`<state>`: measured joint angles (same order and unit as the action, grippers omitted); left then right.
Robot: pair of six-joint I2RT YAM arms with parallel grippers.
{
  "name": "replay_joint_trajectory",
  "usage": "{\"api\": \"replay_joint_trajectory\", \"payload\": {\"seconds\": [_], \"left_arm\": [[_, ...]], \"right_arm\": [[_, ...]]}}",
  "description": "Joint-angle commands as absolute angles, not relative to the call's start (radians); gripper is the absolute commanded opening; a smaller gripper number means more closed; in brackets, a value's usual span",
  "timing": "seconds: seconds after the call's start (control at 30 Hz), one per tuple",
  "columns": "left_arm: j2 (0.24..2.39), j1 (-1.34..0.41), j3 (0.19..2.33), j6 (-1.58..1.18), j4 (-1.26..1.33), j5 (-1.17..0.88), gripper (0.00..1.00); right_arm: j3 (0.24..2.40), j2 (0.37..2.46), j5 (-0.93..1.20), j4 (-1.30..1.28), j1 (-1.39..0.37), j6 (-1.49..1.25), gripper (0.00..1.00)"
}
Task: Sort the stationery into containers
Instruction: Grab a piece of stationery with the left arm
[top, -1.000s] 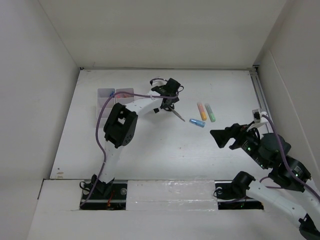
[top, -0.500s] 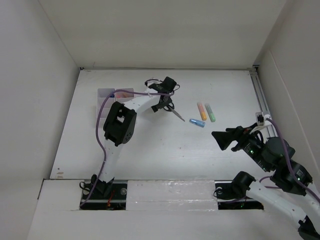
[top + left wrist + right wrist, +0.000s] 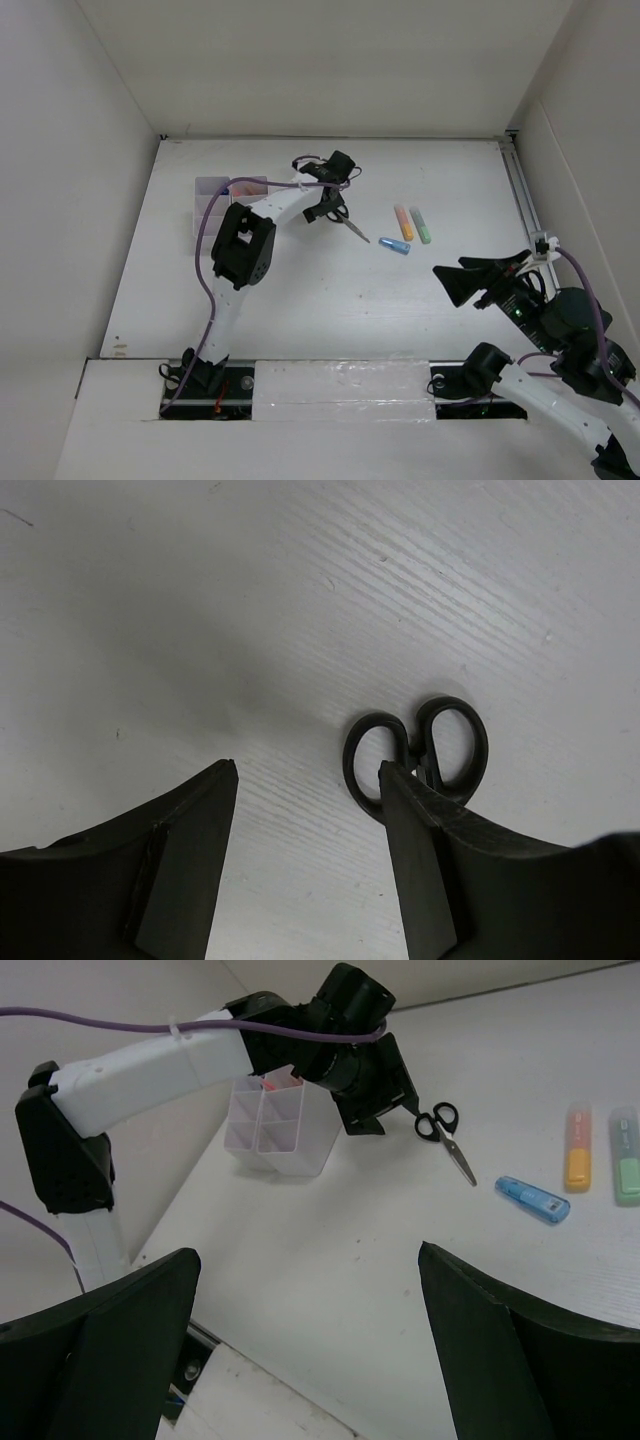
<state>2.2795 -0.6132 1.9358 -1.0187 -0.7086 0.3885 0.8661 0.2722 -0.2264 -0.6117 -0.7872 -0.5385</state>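
- Your left tool (image 3: 307, 770) hangs right over the scissors (image 3: 415, 750). Its jaws are partly apart, with only bare worktop (image 3: 150, 600) between them and nothing clamped.
- In the wrist view the handle loops sit off-centre, against the finger on that view's right. I judge a sideways nudge comes before closing.
- From above, the scissors lie handles far-left, blades near-right, pointing toward the blue marker (image 3: 394, 245).
- Your right tool (image 3: 310, 1255) is spread wide, empty and well apart, so the left arm is nearer.
- The organizer (image 3: 215, 190) sits to the scissors' left.

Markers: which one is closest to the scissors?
The blue marker. It lies slanted just past the blade tip of the scissors, while the orange marker and green marker lie side by side farther away.
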Motion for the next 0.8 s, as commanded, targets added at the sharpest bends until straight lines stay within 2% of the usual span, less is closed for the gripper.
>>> {"api": "replay_joint_trajectory", "payload": {"seconds": [0.0, 0.17, 0.6, 0.77], "left_arm": [[2.276, -0.609, 1.993, -0.99, -0.764, 0.388, 0.54], [2.316, -0.609, 2.008, -0.999, -0.773, 0.35, 0.43], [2.425, -0.629, 2.034, -1.009, -0.758, 0.318, 0.4], [2.425, -0.629, 2.023, -0.999, -0.758, 0.318, 0.26]], "right_arm": [[0.864, 0.272, -0.192, -0.549, -0.796, -0.532, 0.96], [0.876, 0.262, -0.183, -0.558, -0.796, -0.523, 0.96], [0.885, 0.262, -0.146, -0.558, -0.796, -0.514, 0.96], [0.885, 0.244, -0.155, -0.568, -0.796, -0.514, 0.96]]}}
